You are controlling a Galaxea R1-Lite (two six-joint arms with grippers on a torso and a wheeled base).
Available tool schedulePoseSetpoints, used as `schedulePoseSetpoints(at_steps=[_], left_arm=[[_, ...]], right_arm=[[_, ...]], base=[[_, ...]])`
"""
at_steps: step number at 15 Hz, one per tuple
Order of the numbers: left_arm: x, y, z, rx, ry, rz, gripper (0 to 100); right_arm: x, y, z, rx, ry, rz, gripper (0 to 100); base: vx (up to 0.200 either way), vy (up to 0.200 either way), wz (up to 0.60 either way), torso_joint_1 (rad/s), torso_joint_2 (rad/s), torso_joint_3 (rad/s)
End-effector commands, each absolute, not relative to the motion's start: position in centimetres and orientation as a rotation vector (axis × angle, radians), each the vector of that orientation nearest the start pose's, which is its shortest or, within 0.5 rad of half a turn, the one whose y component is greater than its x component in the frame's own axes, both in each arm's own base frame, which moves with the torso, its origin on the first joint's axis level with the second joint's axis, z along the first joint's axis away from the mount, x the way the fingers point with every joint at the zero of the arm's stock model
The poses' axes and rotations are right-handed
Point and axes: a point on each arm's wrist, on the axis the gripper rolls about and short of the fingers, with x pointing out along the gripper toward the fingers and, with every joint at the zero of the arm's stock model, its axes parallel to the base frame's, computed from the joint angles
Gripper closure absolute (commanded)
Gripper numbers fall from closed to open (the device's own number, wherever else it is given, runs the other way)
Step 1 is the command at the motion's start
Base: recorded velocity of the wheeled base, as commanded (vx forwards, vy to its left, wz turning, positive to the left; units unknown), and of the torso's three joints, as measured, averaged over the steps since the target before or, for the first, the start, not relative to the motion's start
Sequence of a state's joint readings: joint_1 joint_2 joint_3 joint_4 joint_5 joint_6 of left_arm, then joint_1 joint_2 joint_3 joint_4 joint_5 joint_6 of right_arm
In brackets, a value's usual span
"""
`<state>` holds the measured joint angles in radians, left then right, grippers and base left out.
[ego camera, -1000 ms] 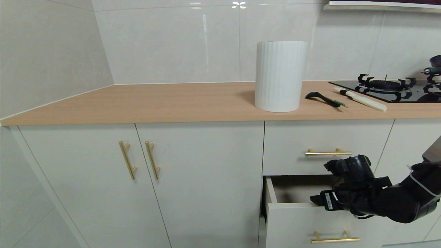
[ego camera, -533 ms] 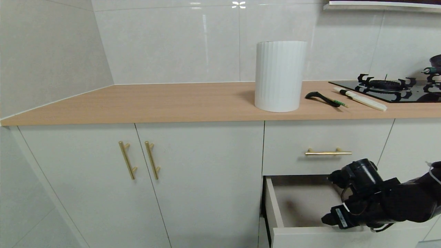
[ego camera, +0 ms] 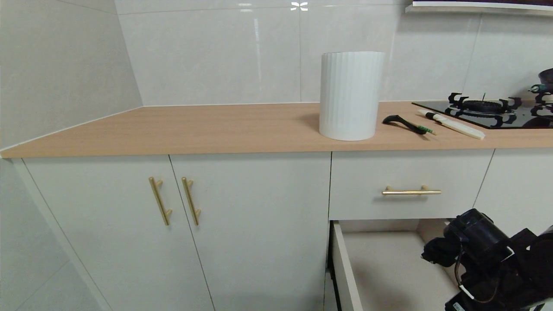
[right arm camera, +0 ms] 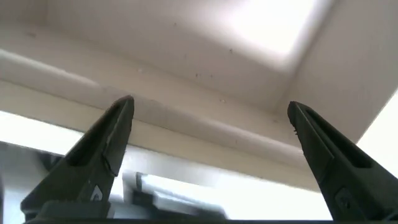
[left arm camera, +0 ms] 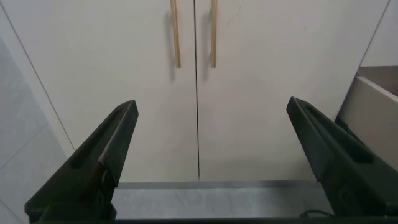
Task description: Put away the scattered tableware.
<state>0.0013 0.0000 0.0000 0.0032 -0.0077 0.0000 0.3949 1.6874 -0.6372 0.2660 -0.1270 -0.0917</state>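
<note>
One open drawer [ego camera: 389,268] under right gripper [right arm camera: 209,104]

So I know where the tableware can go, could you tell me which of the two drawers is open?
The lower drawer, pulled out with its bare inside showing; the upper drawer, right above it, sits flush and shut.

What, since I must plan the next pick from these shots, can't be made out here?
Drawer: head view, front cut off by the bottom edge, right side covered by the right arm.
White canister: head view, its own wall hides the inside.
Black utensil: head view, too small to tell its kind.
Dark object over the stove: head view, cut off by the right edge.
</note>
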Motion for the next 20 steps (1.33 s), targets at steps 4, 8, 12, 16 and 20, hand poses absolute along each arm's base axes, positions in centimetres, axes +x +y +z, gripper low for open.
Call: schedulePoseSetpoints(at_steps=[4, 8, 12, 16, 20], left_arm=[[-2.3, 0.0, 7.5, 0.0, 0.003, -0.006, 0], [-2.3, 0.0, 7.5, 0.0, 0.003, -0.006, 0], [-2.3, 0.0, 7.5, 0.0, 0.003, -0.006, 0], [-2.3, 0.0, 7.5, 0.0, 0.003, -0.006, 0], [-2.3, 0.0, 7.5, 0.0, 0.003, -0.006, 0]], right_arm=[[20.9, 8.5, 10.6, -0.322, 1.165, 0.241, 0], [21.7, 8.4, 13.6, -0.122, 1.046, 0.157, 0], [22.3, 7.3, 15.0, -0.052, 0.923, 0.143, 0], [22.2, 7.0, 15.3, -0.046, 0.901, 0.128, 0], [22.1, 7.0, 15.4, -0.044, 0.895, 0.129, 0]], base=[[0.0, 0.0, 0.0, 0.0, 0.0, 0.0], [0.0, 0.0, 0.0, 0.0, 0.0, 0.0], [0.0, 0.0, 0.0, 0.0, 0.0, 0.0], [0.0, 0.0, 0.0, 0.0, 0.0, 0.0], [0.0, 0.0, 0.0, 0.034, -0.14, -0.1]])
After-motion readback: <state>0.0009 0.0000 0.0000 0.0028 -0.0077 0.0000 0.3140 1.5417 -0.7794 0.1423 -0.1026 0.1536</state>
